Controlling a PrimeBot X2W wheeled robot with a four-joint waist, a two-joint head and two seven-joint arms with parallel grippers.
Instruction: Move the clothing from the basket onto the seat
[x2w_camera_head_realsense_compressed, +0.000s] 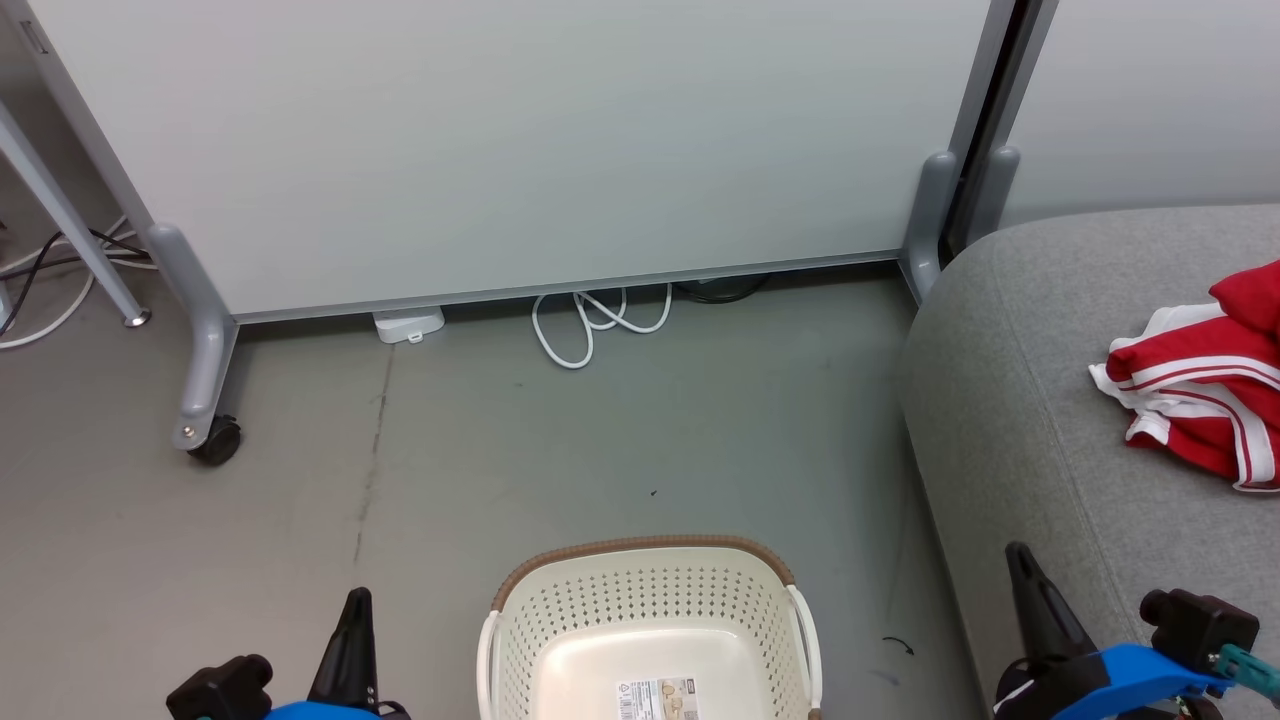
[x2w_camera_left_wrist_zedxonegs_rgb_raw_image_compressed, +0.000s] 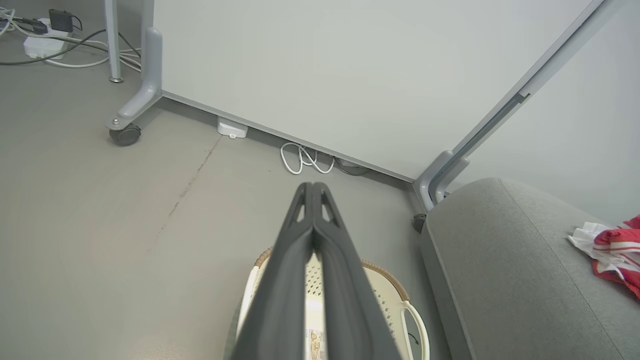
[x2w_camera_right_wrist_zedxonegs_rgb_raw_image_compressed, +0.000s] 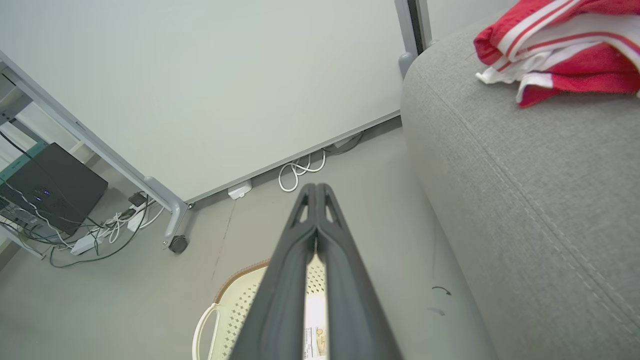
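left gripper (x2w_camera_left_wrist_zedxonegs_rgb_raw_image_compressed: 313, 190): jaws pressed together, gripping nothing, above the floor (x2w_camera_head_realsense_compressed: 600, 450) left of the basket | basket (x2w_camera_head_realsense_compressed: 640, 548): on the floor near the seat's left edge, paper label (x2w_camera_head_realsense_compressed: 655, 698) showing on its bottom | right gripper (x2w_camera_right_wrist_zedxonegs_rgb_raw_image_compressed: 316, 189): jaws closed, gripping nothing, by the seat's left edge | seat (x2w_camera_head_realsense_compressed: 1010, 420): grey | clothing (x2w_camera_head_realsense_compressed: 1195, 395): red, white-striped, bunched on the seat, well in from its left edge

Noted at left gripper (x2w_camera_head_realsense_compressed: 355, 615): two long, tapering matte-black fingers (x2w_camera_left_wrist_zedxonegs_rgb_raw_image_compressed: 285, 280) with triangular cut-outs near the tips, blue housing (x2w_camera_head_realsense_compressed: 320, 712), black knob (x2w_camera_head_realsense_compressed: 222, 685). At right gripper (x2w_camera_head_realsense_compressed: 1022, 575): same build, plus teal fitting (x2w_camera_head_realsense_compressed: 1250, 668).
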